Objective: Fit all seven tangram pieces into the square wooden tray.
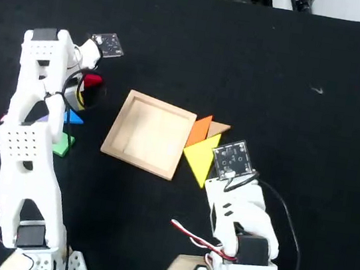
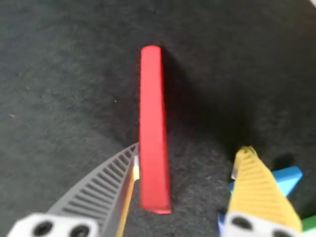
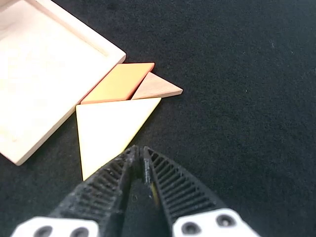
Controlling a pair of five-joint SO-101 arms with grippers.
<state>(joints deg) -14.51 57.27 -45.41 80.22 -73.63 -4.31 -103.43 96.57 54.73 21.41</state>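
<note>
My left gripper (image 2: 189, 149) stands spread around the red piece (image 2: 152, 128), which seems to stand on edge on the black table (image 2: 59, 74). My grey finger (image 2: 111, 182) touches its flank, while the yellow finger (image 2: 256, 182) is well apart. I should centre first, then close squarely on the flat faces, or the piece may tip or twist. The wooden tray (image 1: 117, 126) lies between my arms, and every piece I see sits outside it. My right gripper (image 3: 138, 150) is pinched together over a corner of the yellow triangle (image 3: 108, 128), which lies just beside the tray; I judge it grasps nothing.
</note>
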